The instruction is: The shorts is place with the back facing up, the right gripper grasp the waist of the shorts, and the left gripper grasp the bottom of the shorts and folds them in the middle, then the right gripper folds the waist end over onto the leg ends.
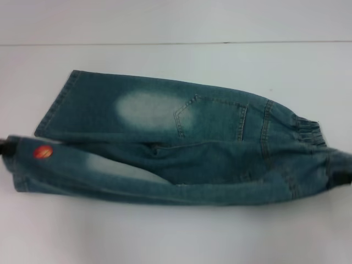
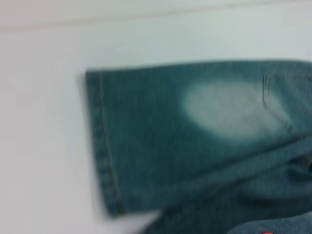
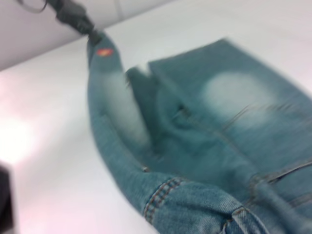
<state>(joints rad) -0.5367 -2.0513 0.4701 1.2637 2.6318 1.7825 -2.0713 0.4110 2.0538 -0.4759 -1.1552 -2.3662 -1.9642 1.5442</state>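
1. The faded blue denim shorts (image 1: pixel 181 137) lie on the white table (image 1: pixel 165 236), near leg lifted.
2. The left gripper (image 1: pixel 6 147) pinches the near leg's hem.
3. The right gripper (image 1: pixel 341 179) clamps the elastic waist (image 1: pixel 308 132).

The denim shorts (image 1: pixel 181 143) lie across the middle of the white bench (image 1: pixel 165 236), stretching from 9 o'clock to 3 o'clock, and they are the only bulk in the way. The left gripper (image 1: pixel 6 147) sits at the leg hem at 9 o'clock, the right gripper (image 1: pixel 342 179) at the waist near 3 o'clock. Bare bench runs open along 6 o'clock below the shorts and along 12 o'clock above them.
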